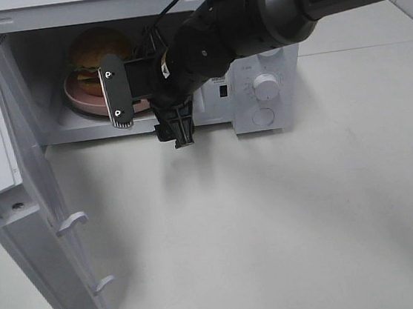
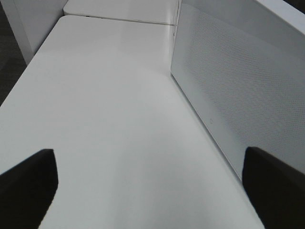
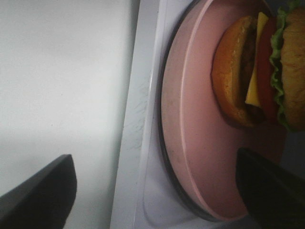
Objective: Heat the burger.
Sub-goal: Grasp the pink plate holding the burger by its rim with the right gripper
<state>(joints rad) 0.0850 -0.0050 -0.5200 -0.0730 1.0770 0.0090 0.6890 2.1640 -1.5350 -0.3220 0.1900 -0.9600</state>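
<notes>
The burger (image 1: 98, 51) sits on a pink plate (image 1: 81, 101) inside the open white microwave (image 1: 259, 59), on its turntable. My right gripper (image 1: 149, 110) reaches across to the microwave's opening, just in front of the plate, open and empty with its fingers wide apart. In the right wrist view the burger (image 3: 252, 71) and the plate (image 3: 190, 143) lie ahead of the open right gripper (image 3: 152, 191). My left gripper (image 2: 152, 191) is open and empty over the bare white table (image 2: 95, 119); it does not show in the exterior high view.
The microwave door (image 1: 35, 219) stands swung open to the left, reaching toward the table's front edge. Its white perforated panel (image 2: 238, 90) runs close beside my left gripper. The control knobs (image 1: 264, 84) are on the microwave's right side.
</notes>
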